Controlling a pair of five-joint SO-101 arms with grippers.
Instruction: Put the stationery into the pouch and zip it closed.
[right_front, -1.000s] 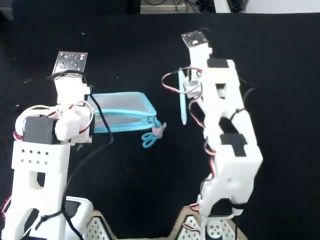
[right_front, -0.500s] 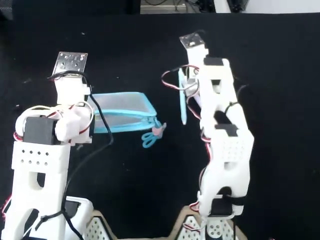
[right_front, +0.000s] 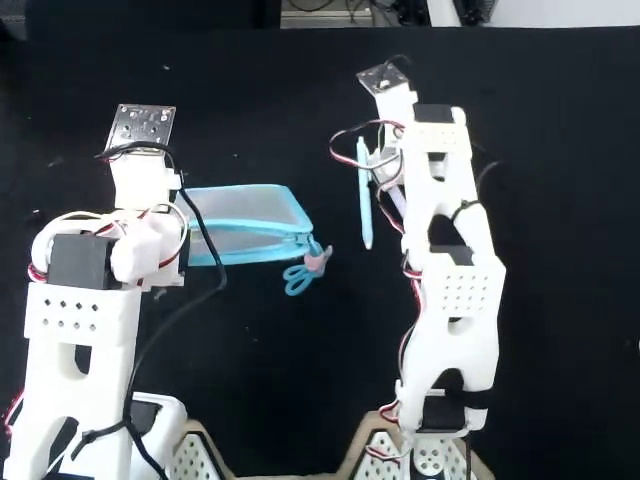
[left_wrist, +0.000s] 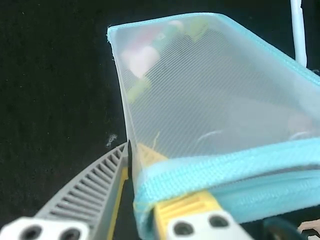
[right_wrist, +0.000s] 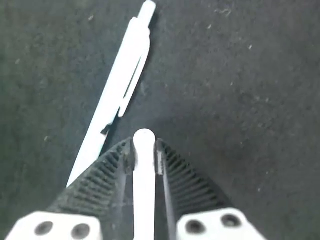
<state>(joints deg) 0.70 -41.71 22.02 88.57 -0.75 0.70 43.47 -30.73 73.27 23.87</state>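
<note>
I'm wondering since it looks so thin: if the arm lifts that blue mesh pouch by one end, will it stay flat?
Probably not: the pouch is see-through mesh with a fabric zipper edge, so it should sag. It looks light, with few items showing inside. The left gripper pinches one end, so it may swing.

Pouch (left_wrist: 200, 100): side panel translucent and finely ribbed with a faint sheen, looks like plastic mesh. Zip tape (left_wrist: 225, 167): woven cloth, matt, slightly fuzzy at the edge.
Tabletop (right_wrist: 240, 75): matt, cloth-like nap, lint specks.
Pen (right_wrist: 144, 175) clamped in right gripper (right_wrist: 144, 147), and second pen (right_wrist: 120, 85): smooth, glossy plastic.
Right gripper fingers (right_wrist: 95, 190): matt plastic, ribbed outer sides.
Left gripper (left_wrist: 134, 150), pinching the pouch: same ribbed plastic, with one smooth yellow plastic face.
Arm shells (right_front: 455, 300): matt plastic.
</note>
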